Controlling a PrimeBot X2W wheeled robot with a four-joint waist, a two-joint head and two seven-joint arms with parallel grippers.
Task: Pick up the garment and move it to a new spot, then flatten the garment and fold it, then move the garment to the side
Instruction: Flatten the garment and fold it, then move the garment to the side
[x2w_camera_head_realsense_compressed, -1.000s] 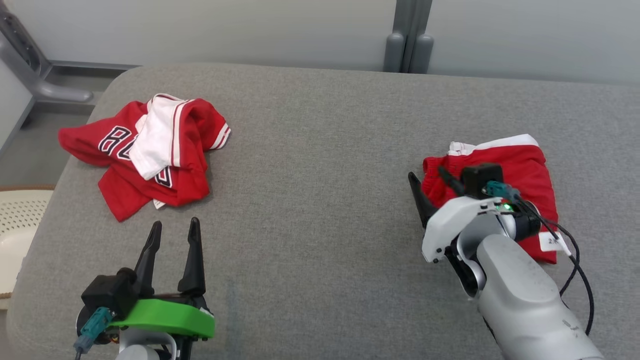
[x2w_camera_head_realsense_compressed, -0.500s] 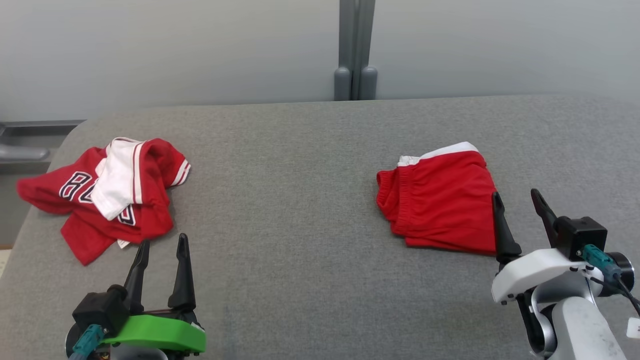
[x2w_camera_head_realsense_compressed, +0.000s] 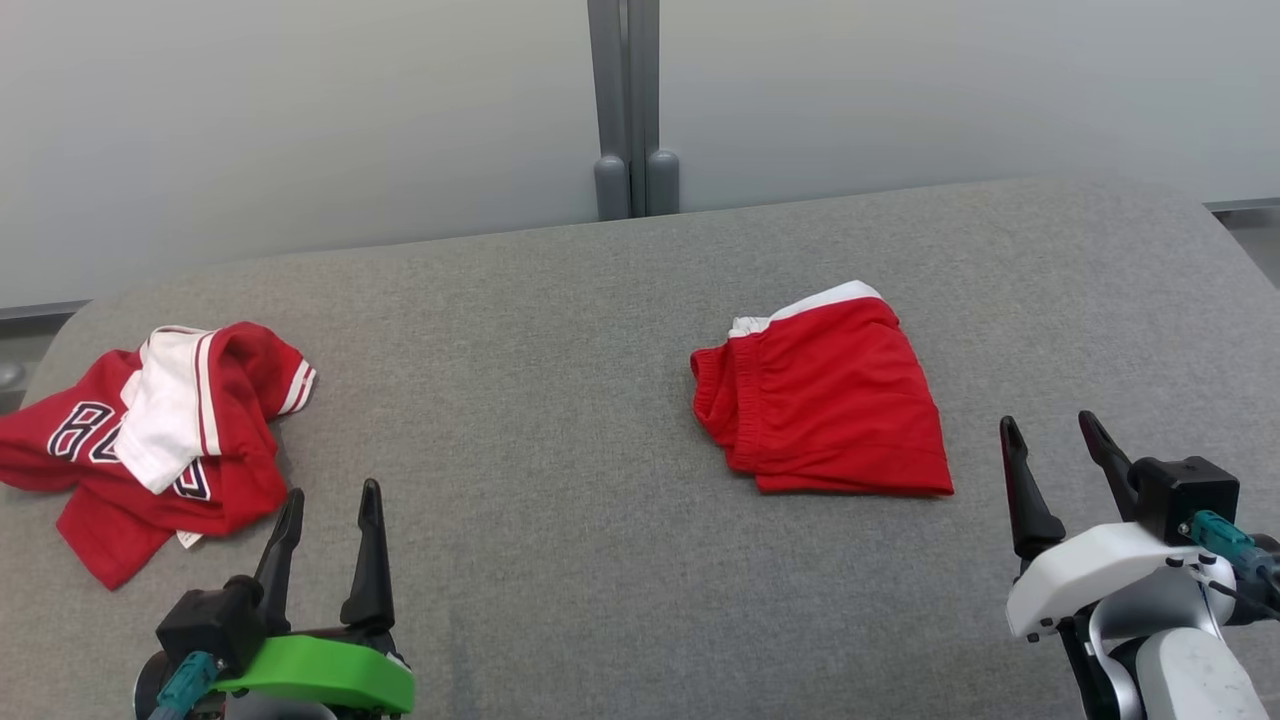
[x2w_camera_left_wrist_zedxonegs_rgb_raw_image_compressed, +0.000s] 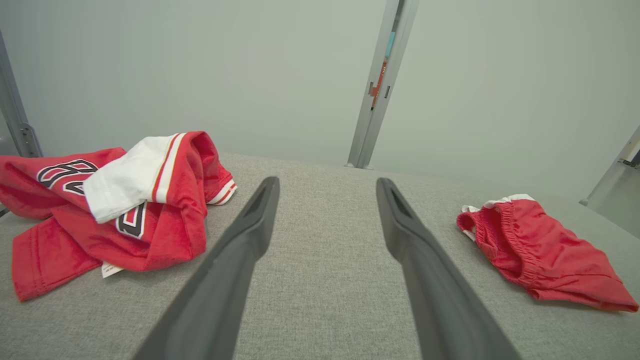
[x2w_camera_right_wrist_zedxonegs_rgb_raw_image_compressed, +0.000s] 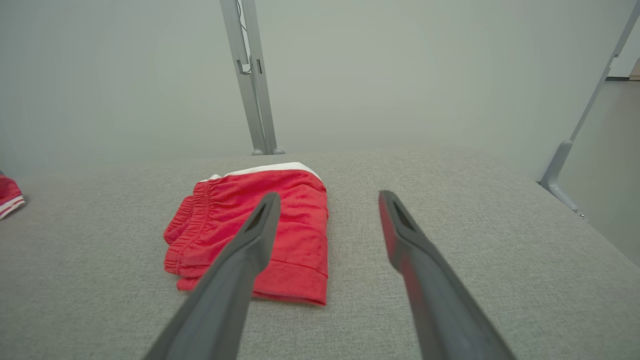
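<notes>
Folded shorts (x2w_camera_head_realsense_compressed: 825, 400) near the empty right gripper (x2w_camera_head_realsense_compressed: 1048, 423)

The head view looks forward and down from high over the near edge of the grey tabletop (x2w_camera_head_realsense_compressed: 560, 300), with the wall post (x2w_camera_head_realsense_compressed: 630, 100) at 12 o'clock. Both wrist views sit low, skimming the surface toward that post: the left has it at 1 o'clock, the right at 11. All three share the folded red shorts (x2w_camera_head_realsense_compressed: 820, 400) and the red jersey (x2w_camera_head_realsense_compressed: 150, 430).
</notes>
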